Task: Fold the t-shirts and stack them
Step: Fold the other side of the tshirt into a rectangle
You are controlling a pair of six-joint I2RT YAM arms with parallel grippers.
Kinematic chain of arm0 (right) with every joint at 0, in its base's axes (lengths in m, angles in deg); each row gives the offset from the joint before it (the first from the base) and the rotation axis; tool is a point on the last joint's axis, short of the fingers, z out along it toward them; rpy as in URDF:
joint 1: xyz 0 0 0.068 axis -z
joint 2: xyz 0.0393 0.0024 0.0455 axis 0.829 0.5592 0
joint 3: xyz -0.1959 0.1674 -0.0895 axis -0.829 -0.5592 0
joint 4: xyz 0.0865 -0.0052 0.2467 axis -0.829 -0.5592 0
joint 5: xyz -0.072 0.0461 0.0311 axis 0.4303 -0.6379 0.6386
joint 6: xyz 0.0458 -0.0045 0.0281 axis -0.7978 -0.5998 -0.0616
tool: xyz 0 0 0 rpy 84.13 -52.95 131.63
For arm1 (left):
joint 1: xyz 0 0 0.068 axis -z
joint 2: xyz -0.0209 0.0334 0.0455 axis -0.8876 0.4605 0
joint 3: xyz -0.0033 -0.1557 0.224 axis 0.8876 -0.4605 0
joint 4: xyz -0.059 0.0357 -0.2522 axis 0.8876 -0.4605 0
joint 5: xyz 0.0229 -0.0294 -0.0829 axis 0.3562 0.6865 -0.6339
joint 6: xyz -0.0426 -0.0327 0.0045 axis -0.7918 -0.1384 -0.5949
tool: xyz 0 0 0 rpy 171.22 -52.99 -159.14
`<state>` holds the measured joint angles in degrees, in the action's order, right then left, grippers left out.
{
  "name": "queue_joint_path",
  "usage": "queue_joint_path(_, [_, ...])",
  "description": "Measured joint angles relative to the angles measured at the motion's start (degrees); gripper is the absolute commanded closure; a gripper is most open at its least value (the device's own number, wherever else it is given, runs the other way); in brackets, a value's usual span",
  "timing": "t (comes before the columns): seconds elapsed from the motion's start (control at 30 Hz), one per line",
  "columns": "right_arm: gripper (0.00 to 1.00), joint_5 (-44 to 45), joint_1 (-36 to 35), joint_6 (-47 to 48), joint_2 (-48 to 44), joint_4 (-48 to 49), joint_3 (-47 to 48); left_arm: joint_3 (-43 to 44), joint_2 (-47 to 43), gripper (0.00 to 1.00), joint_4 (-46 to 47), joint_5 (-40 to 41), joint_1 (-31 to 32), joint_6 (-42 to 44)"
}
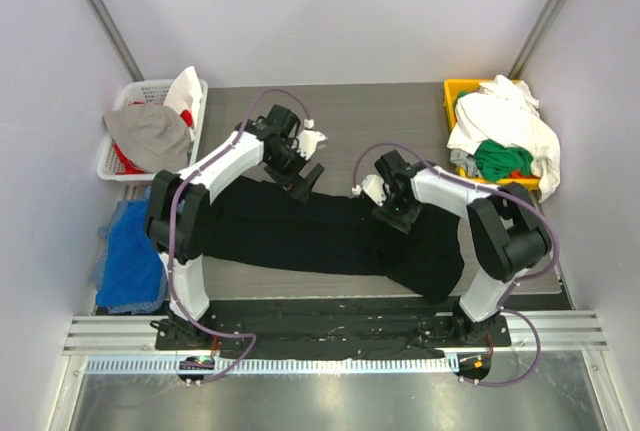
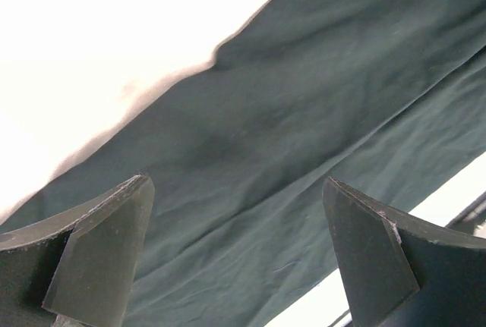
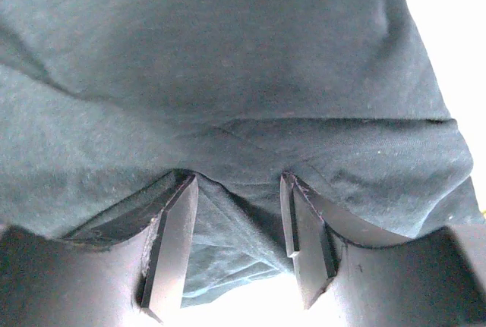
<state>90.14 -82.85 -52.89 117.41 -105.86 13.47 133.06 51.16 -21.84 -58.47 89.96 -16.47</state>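
One black t-shirt (image 1: 330,241) spread mid-table, long axis left to right. Above its far edge, left gripper (image 1: 305,179), jaws wide apart, clear of cloth. Further right, right gripper (image 1: 388,213) down on fabric, jaws half apart astride a ridge, nothing pinched yet. Likely nearer for the grab.

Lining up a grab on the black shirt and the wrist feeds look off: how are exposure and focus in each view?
Top external: evenly lit, but the black t-shirt reads as one dark mass, folds barely showing. Left wrist: the table is blown out white, the shirt looks teal, its edge soft. Right wrist: the weave is sharp, with white burnout at top right and bottom centre.
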Motion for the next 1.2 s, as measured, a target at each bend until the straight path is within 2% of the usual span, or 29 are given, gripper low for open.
queue_joint_path(0.33, [0.45,2.21,5.25,1.75,11.74,2.45,15.54,0.39,-0.04,0.0,0.44,2.27,-1.88,-0.11])
queue_joint_path(0.57, [0.44,3.3,6.73,1.75,13.0,8.81,17.4,9.53,3.67,0.0,-0.94,-1.7,-1.77,-2.71])
queue_joint_path(0.77, [0.41,3.15,6.82,1.09,8.41,8.24,13.68,16.22,7.45,0.0,-1.64,-7.34,-0.94,-4.83])
queue_joint_path(0.9, [0.4,3.87,6.84,-0.44,1.97,6.97,12.09,19.47,11.74,0.0,-1.51,-9.49,1.55,-5.77])
queue_joint_path(1.2, [0.4,7.87,7.28,-3.39,-9.46,9.07,7.32,20.98,17.57,0.0,0.7,-7.28,9.09,-10.1])
